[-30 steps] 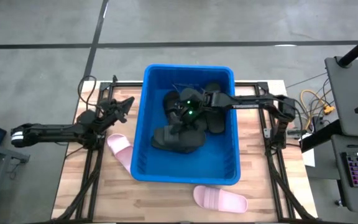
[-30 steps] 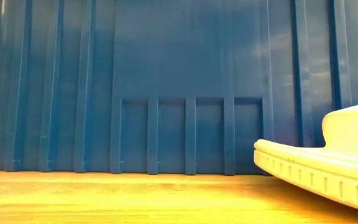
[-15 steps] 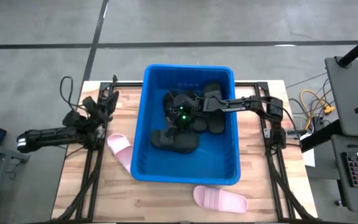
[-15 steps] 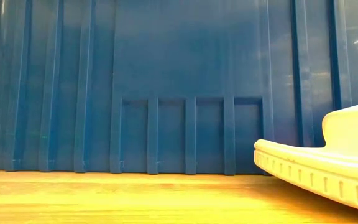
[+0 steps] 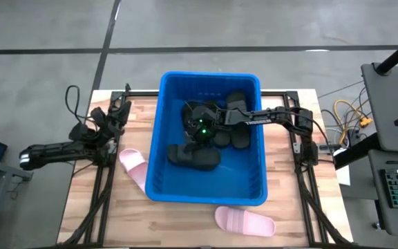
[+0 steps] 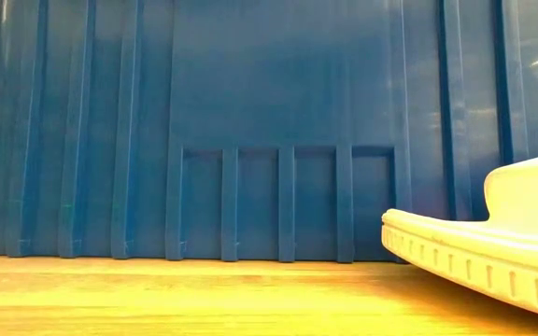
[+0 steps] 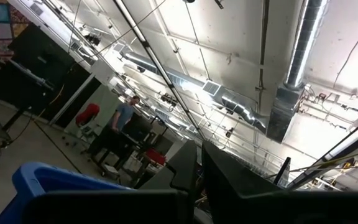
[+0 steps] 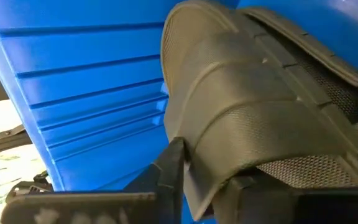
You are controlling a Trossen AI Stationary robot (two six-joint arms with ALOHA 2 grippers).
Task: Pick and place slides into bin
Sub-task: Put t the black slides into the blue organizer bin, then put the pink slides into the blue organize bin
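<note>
R claw [image 5: 200,126] is reached into the blue bin [image 5: 211,196] at mid-surface, over the black slides [image 5: 195,156] piled inside; in the wrist view its fingers [image 8: 169,171] are seen set against a black slide [image 8: 253,118], but whether it's gripped or let go can't be told. L claw [image 5: 119,111] is parked off the bin's left wall near the surface's left edge, pressed shut, nothing held. Two pink slides are left on the surface: one [image 5: 134,168] tucked against the bin's left wall, other [image 5: 244,220] by the front edge, just clear of the bin.

A wooden table [image 5: 185,218] carries the blue bin [image 5: 211,190] and 2 pink slides [image 5: 244,220].
</note>
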